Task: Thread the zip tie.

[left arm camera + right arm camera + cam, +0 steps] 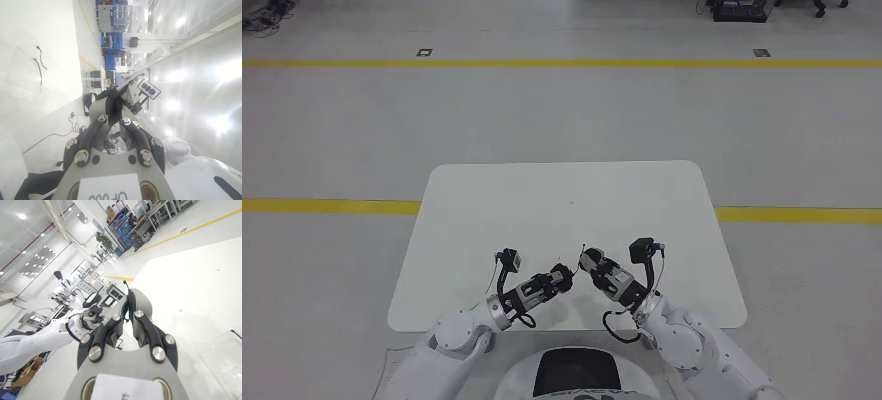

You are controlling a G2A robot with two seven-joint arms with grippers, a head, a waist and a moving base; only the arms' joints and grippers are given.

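Currently we pinch the zip tie (127,287) in our closed right tool (128,298), head toward twelve o'clock, closed left tool (566,274) at eight.

The zip tie (125,283) is mostly hidden inside the clamped right gripper (128,296) — at the top view's lower centre, too thin to trace.

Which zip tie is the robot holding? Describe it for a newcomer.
Start at the white table, at its edge nearest the robot. The zip tie is the thin black strap clamped in the right pincer, head poking past its tips; the spares lie in a clear tray.
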